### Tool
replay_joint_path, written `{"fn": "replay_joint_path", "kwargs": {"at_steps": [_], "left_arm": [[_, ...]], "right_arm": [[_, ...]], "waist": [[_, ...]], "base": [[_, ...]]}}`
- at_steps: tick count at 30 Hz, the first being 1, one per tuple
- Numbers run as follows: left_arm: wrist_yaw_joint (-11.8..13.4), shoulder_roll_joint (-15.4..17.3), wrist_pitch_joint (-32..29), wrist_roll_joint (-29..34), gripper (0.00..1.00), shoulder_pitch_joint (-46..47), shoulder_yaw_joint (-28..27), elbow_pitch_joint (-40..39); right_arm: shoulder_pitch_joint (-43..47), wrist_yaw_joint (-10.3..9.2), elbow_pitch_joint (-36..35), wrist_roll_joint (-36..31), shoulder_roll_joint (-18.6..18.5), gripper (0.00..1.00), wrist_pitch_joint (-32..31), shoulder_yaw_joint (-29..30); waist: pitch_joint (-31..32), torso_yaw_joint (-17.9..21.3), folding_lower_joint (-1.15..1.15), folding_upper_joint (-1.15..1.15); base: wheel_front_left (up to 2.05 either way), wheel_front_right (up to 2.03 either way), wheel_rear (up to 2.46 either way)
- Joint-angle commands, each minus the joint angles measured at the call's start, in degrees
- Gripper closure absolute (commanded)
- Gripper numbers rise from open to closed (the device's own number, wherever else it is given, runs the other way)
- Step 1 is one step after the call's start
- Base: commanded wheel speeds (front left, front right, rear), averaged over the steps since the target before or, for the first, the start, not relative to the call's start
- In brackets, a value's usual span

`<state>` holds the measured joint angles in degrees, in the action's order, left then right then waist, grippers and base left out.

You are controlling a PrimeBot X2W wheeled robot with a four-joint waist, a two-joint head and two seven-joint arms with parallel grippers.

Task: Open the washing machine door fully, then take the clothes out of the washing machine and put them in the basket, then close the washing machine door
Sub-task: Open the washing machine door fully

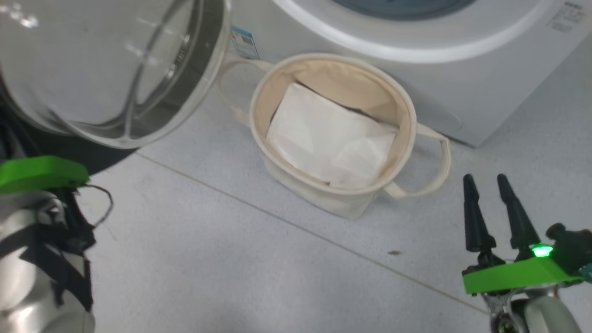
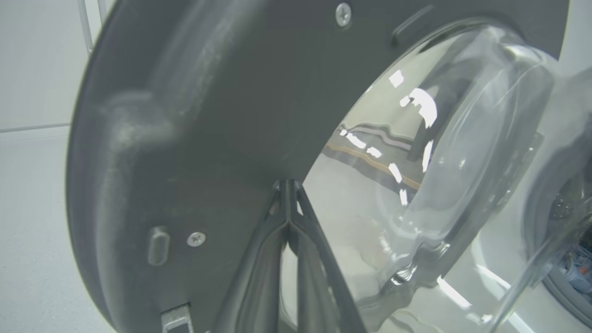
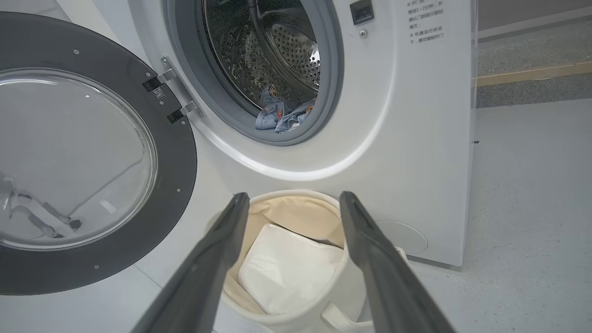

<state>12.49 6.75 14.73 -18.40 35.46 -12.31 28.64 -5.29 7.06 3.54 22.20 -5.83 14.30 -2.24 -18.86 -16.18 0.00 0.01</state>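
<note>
Two tools: left tool (image 2: pixel 287 185) closed tight on nothing, tips at the inner face of the door (image 2: pixel 208 115) where dark rim meets glass, contact unclear; right tool (image 1: pixel 484 179) spread wide and empty, lower right of the head view.
Door: stands wide open at the left side of the right wrist view; stiff, hinged and glossy, so likely slippery on the glass bulge.
Clothes (image 3: pixel 280 115): small blue heap at the bottom front of the drum (image 3: pixel 286 46), upper centre of the right wrist view, just behind the grey gasket (image 3: pixel 330 92).
Feel: probably light and limp; should sag and trail when lifted.
Hold: pinch a raised fold near the heap's top, lifting clear of the gasket lip.
Basket (image 1: pixel 323 56): centre of the head view, below the washing machine (image 3: pixel 416 138), with a white sheet (image 1: pixel 328 138) inside.
</note>
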Motion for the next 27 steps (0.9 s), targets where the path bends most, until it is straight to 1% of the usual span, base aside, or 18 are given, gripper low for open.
{"fn": "replay_joint_path", "kwargs": {"at_steps": [1, 5, 9, 15, 21, 27], "left_arm": [[-0.4, 3.4, 0.3, 0.7, 1.00, 2.7, -3.4, -1.1], [-1.7, 4.1, 0.3, 1.3, 1.00, 5.3, -6.9, 0.2], [-2.7, 4.0, 0.3, 1.9, 1.00, 7.0, -10.4, 0.8], [-4.6, 1.9, 0.3, 4.6, 1.00, 6.9, -13.1, 0.1], [-6.5, -1.0, 0.3, 8.3, 1.00, 4.3, -12.8, -2.4], [-8.7, -3.3, 0.3, 11.4, 1.00, -0.6, -8.0, -6.0]], "right_arm": [[-1.6, 0.43, -2.3, -0.4, -0.9, 0.00, 0.7, -0.9], [-2.8, 0.43, -3.0, -0.3, -1.9, 0.00, 0.7, -0.6], [-3.9, 0.43, -3.4, -0.3, -2.6, 0.00, 0.7, -0.5], [-4.8, 0.43, -3.3, -0.1, -2.7, 0.00, 0.7, -0.5], [-4.6, 0.43, -2.3, 0.2, -1.9, 0.00, 0.7, -0.9], [-3.7, 0.43, -1.3, 0.6, -0.4, 0.00, 0.7, -1.5]], "waist": [[-3.1, 1.3, 0.00, -0.01], [-6.4, 2.0, 0.00, -0.01], [-8.7, 2.5, 0.00, -0.01], [-8.8, 2.5, 0.00, -0.01], [-5.0, 2.0, 0.00, -0.01], [0.9, 1.9, 0.00, -0.01]], "base": [[0.00, 0.00, 0.00], [0.00, 0.00, 0.00], [0.00, 0.00, 0.00], [0.00, 0.00, 0.00], [0.00, 0.00, 0.00], [0.00, 0.00, 0.00]]}}
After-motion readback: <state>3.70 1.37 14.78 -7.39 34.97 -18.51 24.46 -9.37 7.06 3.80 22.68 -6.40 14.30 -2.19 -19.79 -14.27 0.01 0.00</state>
